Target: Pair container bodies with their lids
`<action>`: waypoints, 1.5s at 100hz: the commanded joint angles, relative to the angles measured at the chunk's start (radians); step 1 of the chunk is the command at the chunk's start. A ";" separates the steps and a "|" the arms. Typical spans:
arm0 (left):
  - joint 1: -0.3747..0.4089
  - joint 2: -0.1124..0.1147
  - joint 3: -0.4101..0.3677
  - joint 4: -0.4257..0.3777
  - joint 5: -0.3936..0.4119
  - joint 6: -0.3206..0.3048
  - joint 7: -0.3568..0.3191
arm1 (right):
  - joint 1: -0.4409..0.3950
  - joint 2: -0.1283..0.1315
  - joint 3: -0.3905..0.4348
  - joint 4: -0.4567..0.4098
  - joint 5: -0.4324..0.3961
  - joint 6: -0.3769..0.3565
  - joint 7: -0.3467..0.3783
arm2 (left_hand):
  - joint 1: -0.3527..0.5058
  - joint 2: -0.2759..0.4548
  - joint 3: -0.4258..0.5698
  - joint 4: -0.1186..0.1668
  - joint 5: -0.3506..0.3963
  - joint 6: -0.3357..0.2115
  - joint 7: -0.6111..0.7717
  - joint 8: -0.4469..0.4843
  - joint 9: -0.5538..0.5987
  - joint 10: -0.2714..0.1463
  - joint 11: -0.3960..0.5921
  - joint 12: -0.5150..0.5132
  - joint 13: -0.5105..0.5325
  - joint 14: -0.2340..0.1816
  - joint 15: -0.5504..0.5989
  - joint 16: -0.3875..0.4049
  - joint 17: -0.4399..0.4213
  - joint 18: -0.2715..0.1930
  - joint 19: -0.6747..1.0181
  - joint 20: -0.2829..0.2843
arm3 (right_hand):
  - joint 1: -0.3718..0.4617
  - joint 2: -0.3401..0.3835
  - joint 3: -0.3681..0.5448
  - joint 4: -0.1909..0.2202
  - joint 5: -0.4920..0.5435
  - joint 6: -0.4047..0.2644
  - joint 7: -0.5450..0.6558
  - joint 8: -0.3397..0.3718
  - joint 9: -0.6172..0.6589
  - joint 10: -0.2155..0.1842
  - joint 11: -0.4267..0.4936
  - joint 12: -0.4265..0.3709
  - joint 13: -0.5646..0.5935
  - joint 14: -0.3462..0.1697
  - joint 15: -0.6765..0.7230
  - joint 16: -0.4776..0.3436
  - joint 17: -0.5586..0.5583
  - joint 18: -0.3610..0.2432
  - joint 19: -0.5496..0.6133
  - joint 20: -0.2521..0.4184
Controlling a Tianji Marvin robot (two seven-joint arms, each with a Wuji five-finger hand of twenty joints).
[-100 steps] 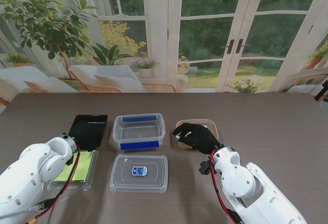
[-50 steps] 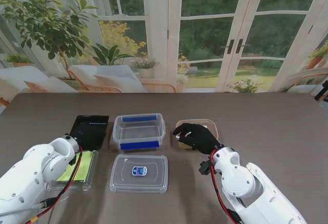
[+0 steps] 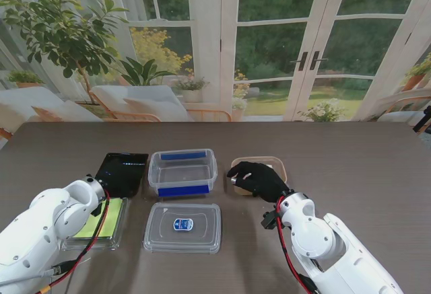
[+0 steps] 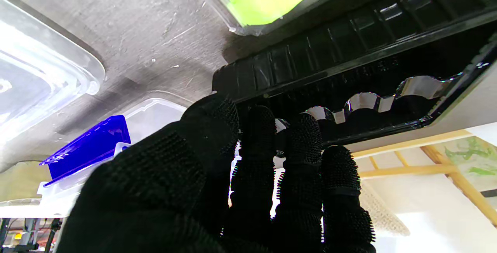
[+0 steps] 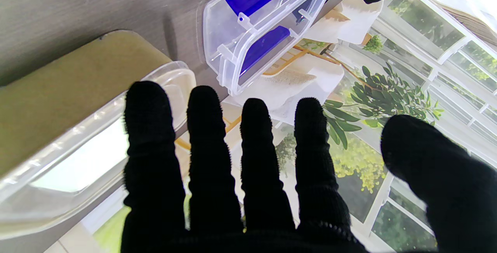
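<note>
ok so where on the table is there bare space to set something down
Free: the wide stretch of table right of the tan container, and the far strip behind the clear box. Crowded: left half, where black tray, green-lined lid and clear lid cluster.

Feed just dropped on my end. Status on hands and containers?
Left hand shut on black tray, lifted at its near edge. Right hand open over tan container. Clear box and clear lid apart, unpaired. Nothing blocking.
</note>
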 commanded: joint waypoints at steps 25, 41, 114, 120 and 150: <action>0.041 0.006 -0.042 -0.051 0.041 -0.001 -0.093 | -0.003 -0.004 -0.005 0.000 0.010 -0.006 0.018 | 0.030 -0.031 0.007 -0.011 -0.023 -0.008 -0.031 -0.021 0.006 0.008 -0.029 -0.012 -0.010 -0.011 -0.017 -0.035 -0.018 0.004 0.004 -0.003 | -0.028 0.038 -0.007 0.026 0.007 -0.004 0.003 0.002 0.011 -0.002 -0.010 -0.015 -0.015 -0.001 0.001 -0.010 -0.463 -0.014 0.016 0.004; 0.046 0.007 -0.044 -0.059 0.039 0.008 -0.112 | -0.002 -0.004 -0.006 0.001 0.011 -0.006 0.021 | -0.052 0.006 0.041 -0.013 0.003 0.043 -0.332 -0.047 -0.111 0.039 0.035 -0.207 -0.058 0.000 -0.088 -0.116 -0.044 0.004 -0.035 -0.020 | -0.027 0.038 -0.008 0.026 0.009 -0.004 0.003 0.002 0.011 -0.002 -0.010 -0.015 -0.015 -0.004 0.001 -0.010 -0.463 -0.014 0.016 0.004; 0.319 -0.024 -0.347 -0.359 -0.063 0.093 -0.188 | 0.008 -0.004 -0.064 -0.055 -0.007 -0.017 0.017 | -0.318 0.386 -0.247 0.096 -0.053 0.140 -0.937 -0.257 -0.250 0.123 -0.083 -0.609 -0.183 0.093 -0.308 -0.236 -0.122 0.105 -0.167 -0.011 | -0.027 0.036 -0.001 0.026 -0.008 0.021 0.007 0.004 0.068 0.024 0.032 0.010 0.062 0.028 0.171 0.074 -0.359 0.010 0.165 0.075; 0.369 -0.031 -0.392 -0.401 -0.099 0.115 -0.194 | 0.017 -0.002 -0.088 -0.073 -0.010 -0.015 0.026 | -0.299 0.403 -0.259 0.102 -0.034 0.153 -0.933 -0.256 -0.224 0.137 -0.062 -0.578 -0.157 0.098 -0.261 -0.202 -0.102 0.116 -0.116 0.021 | -0.026 0.038 0.005 0.028 -0.007 0.027 0.008 0.004 0.106 0.031 0.059 0.030 0.112 0.036 0.244 0.104 -0.291 0.021 0.244 0.105; 0.570 -0.054 -0.566 -0.500 -0.249 0.210 -0.206 | 0.134 -0.011 -0.294 -0.106 -0.039 0.049 0.057 | -0.139 0.432 -0.292 0.098 0.047 0.207 -0.927 -0.255 -0.116 0.173 0.084 -0.374 -0.068 0.158 0.016 -0.012 -0.020 0.145 0.159 0.175 | -0.016 0.037 0.053 0.039 -0.040 0.033 -0.019 -0.009 0.251 0.035 0.192 0.148 0.357 0.038 0.562 0.216 -0.034 0.036 0.549 0.194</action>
